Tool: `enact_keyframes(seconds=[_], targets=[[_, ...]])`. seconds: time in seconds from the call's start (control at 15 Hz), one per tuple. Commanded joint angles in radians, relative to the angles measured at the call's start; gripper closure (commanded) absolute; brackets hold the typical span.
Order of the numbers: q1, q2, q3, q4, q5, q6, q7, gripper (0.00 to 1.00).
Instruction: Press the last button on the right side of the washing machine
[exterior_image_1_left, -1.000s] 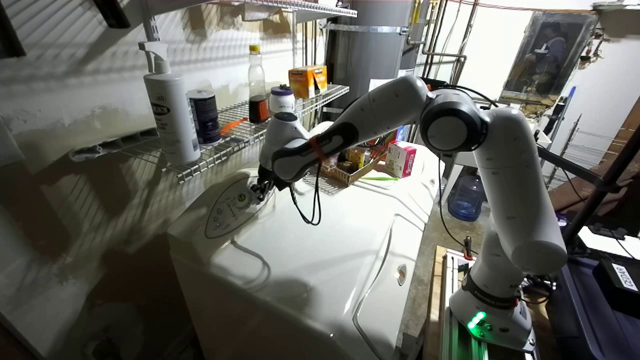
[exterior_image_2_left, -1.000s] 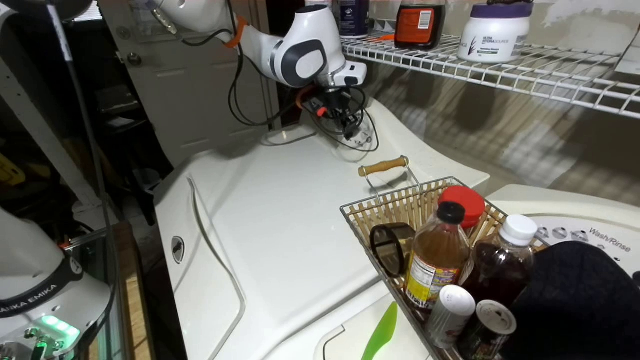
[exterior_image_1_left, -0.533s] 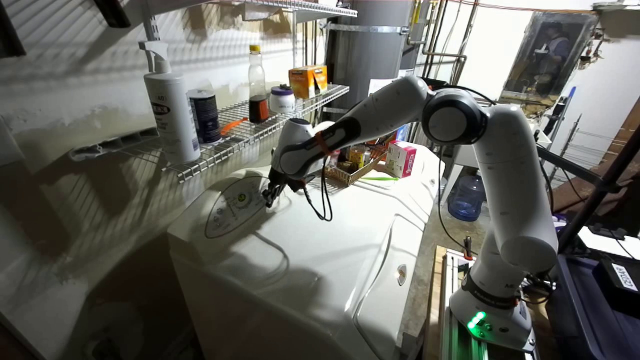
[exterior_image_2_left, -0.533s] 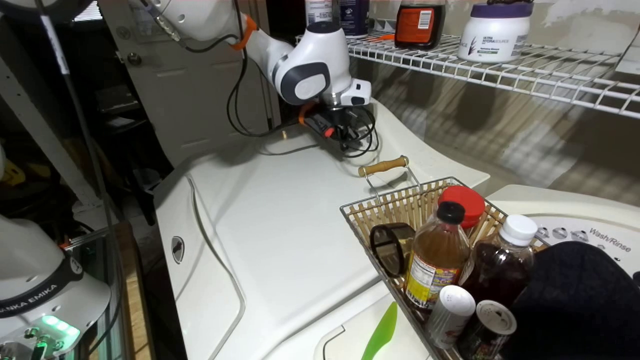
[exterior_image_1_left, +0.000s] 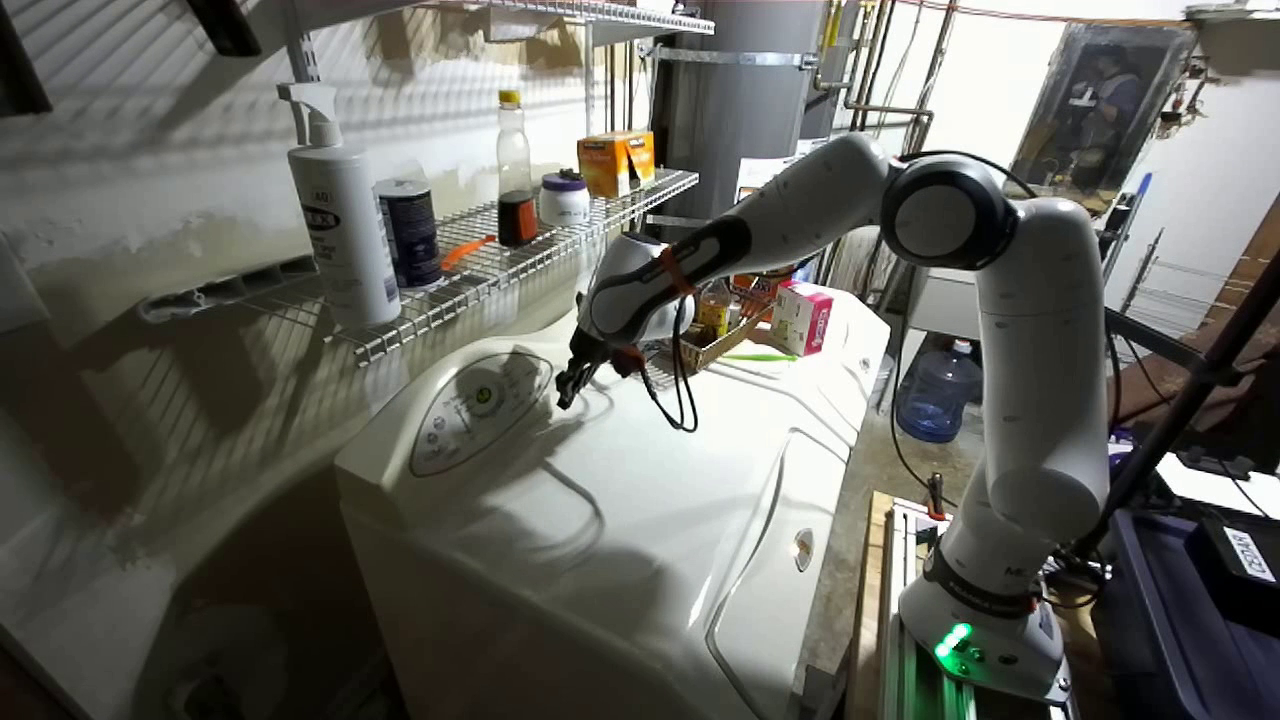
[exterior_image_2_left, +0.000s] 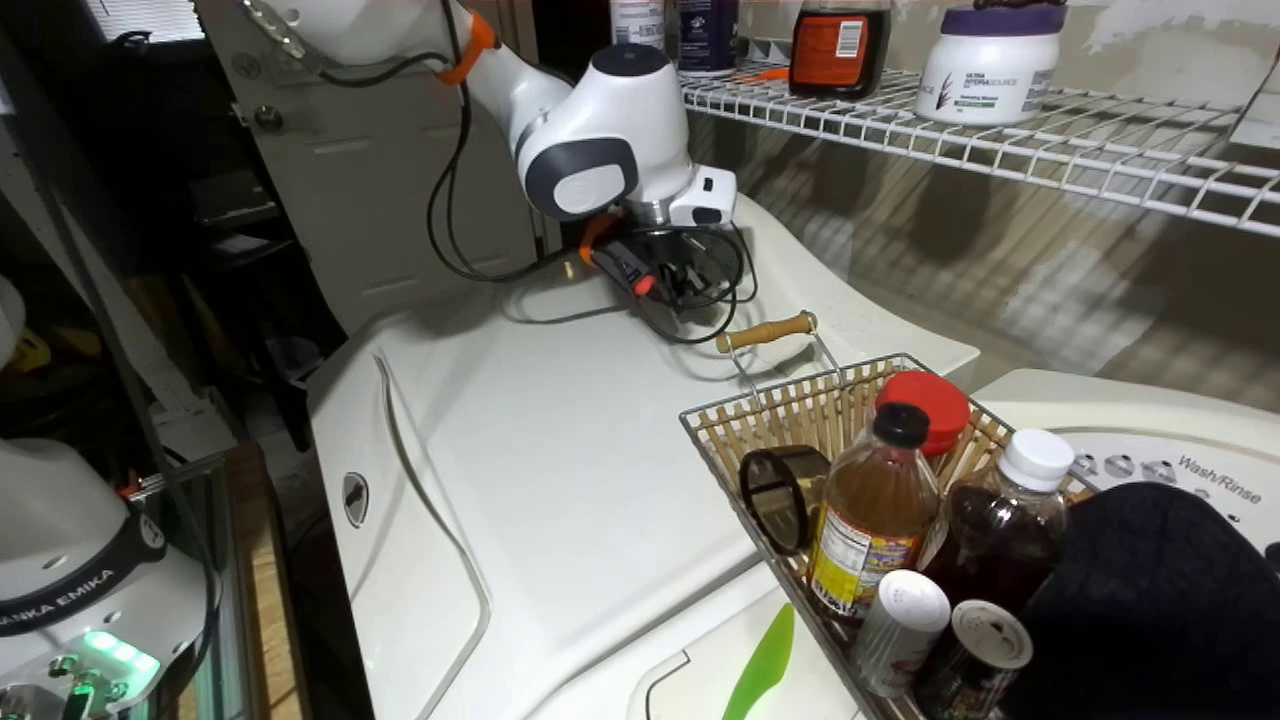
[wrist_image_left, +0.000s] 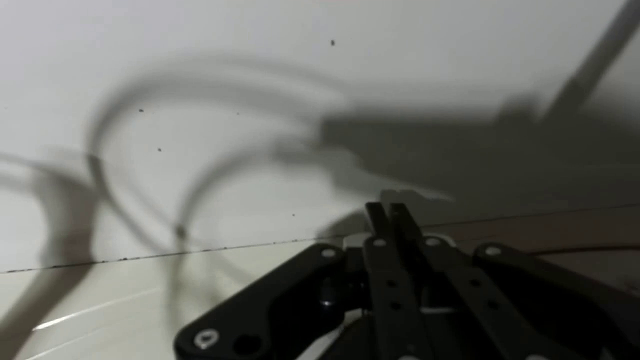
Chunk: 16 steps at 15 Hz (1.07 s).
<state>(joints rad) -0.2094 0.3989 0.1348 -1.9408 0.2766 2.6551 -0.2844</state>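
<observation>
Washing machine (exterior_image_1_left: 610, 510): stood by the wall, beneath a wire shelf (exterior_image_2_left: 1060, 165); raised panel (exterior_image_1_left: 388, 460) bore a dark-outlined control oval (exterior_image_1_left: 470, 415). Which mark was the last button I could not tell. Pincer (wrist_image_left: 387, 206) closed, fingers (wrist_image_left: 376, 220) together, nothing seen between them. In an exterior view its tip (exterior_image_1_left: 566, 400) hung just beside the oval, apart from it, at the end toward the basket (exterior_image_2_left: 800, 420); I took that for the right. Nothing proved a press made.

Method, as I judged it: best was to aim by the exterior views, the wrist view giving only white surface, a thin seam (wrist_image_left: 150, 256) and blurred shadows (wrist_image_left: 475, 150); then to bring the closed tip square to the sloping panel, push once, lightly, and back straight off. Chief risk was a slide onto a neighbouring mark; next, the cable loop (exterior_image_1_left: 684, 427) catching the basket's wooden handle (exterior_image_2_left: 768, 330).

Top (exterior_image_2_left: 570, 480) was glossy, with a few dark specks up close. Neighbouring appliance (exterior_image_2_left: 1120, 400) was printed "Wash/Rinse". Shelf held a spray bottle (exterior_image_1_left: 342, 230) and purple-lidded jar (exterior_image_2_left: 990, 75). Grey tank (exterior_image_1_left: 730, 110) and a door (exterior_image_2_left: 370, 180) lay beyond.
</observation>
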Motion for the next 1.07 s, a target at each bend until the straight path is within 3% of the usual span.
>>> enact_keyframes(seconds=[0.0, 0.27, 0.53, 1.0], targets=[[-0.039, -0.165, 0.056, -0.094, 0.144, -0.043, -0.079, 0.60], [0.016, -0.312, 0.023, -0.118, 0.226, -0.118, -0.053, 0.33], [0.080, -0.433, -0.032, -0.149, 0.229, -0.190, -0.023, 0.04], [0.165, -0.556, -0.116, -0.298, 0.208, -0.151, -0.041, 0.00]])
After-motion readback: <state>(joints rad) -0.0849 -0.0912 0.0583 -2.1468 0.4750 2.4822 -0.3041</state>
